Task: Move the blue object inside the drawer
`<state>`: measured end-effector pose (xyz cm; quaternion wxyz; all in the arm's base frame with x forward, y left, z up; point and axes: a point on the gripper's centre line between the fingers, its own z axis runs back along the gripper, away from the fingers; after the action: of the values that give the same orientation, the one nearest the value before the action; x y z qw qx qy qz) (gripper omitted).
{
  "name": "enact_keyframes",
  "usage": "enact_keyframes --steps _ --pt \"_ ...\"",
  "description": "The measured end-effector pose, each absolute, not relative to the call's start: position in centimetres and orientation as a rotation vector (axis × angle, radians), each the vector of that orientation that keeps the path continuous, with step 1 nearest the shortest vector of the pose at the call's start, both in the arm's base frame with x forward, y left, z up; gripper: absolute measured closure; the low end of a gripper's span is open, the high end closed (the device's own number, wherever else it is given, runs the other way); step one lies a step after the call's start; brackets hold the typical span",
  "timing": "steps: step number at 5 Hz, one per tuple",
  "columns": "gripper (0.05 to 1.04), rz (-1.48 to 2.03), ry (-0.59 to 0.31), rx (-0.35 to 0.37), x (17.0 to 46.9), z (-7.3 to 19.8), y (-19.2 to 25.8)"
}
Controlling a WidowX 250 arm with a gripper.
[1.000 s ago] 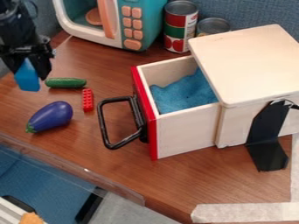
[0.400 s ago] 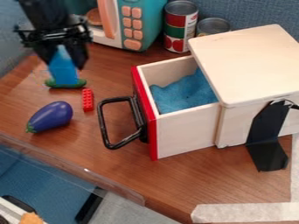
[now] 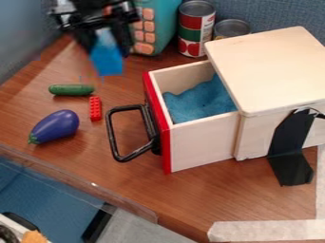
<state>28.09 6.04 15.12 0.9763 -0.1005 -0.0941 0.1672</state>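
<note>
While the black two-finger gripper (image 3: 106,50) hung over the brown wooden desk (image 3: 114,178), its fingers (image 3: 121,40) were grasping the tapered blue block (image 3: 107,62) in midair, outside the open, red-fronted wooden drawer (image 3: 203,144).

No lettering or numbers can be read.

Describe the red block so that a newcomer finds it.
Find the wooden box, then the black handle of its drawer. Between this handle and the green cucumber lies the block. Red and studded, it differs from that cucumber and the eggplant.
</note>
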Motion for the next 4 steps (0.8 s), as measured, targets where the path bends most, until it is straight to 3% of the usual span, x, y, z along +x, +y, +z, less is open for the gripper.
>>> enact_keyframes --steps 4 --pt "0.497 0.355 -0.200 -0.108 31.4 11.7 -0.4"
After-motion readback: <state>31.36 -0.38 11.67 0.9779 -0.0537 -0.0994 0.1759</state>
